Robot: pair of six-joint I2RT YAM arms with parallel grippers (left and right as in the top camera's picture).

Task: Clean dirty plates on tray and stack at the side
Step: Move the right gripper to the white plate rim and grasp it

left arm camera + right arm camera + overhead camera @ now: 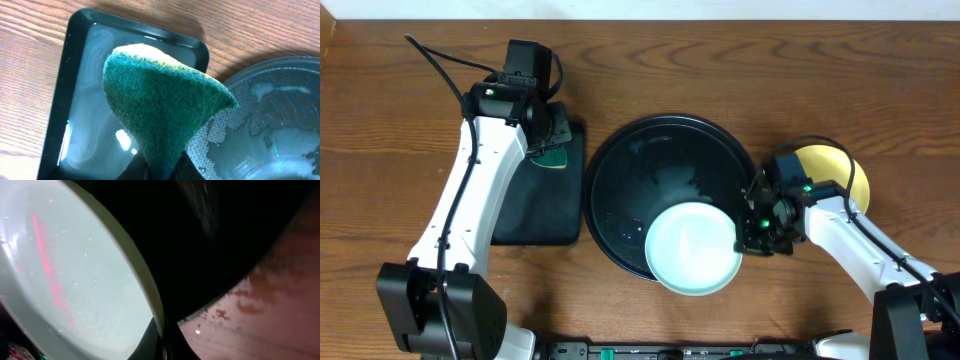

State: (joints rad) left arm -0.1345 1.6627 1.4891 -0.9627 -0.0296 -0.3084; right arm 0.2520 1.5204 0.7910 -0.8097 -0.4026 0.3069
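Observation:
A pale mint-blue plate (pixel 693 248) lies over the front right rim of the large round black tray (pixel 620 180). My right gripper (pixel 752 232) is shut on the plate's right rim; in the right wrist view the plate (pixel 65 270) fills the left and the rim sits between my fingers (pixel 162 347). A pale yellow plate (pixel 840 170) lies on the table at the right, partly hidden by my right arm. My left gripper (pixel 552 152) is shut on the green sponge (pixel 165 105), held above the rectangular tray. A third plate is not in view.
The smaller black rectangular tray (pixel 545 205) lies left of the round tray and holds a film of water (pixel 85 100). The round tray's floor is wet with foam (pixel 280 115). Wet spots mark the wood (pixel 250 295) beside the round tray.

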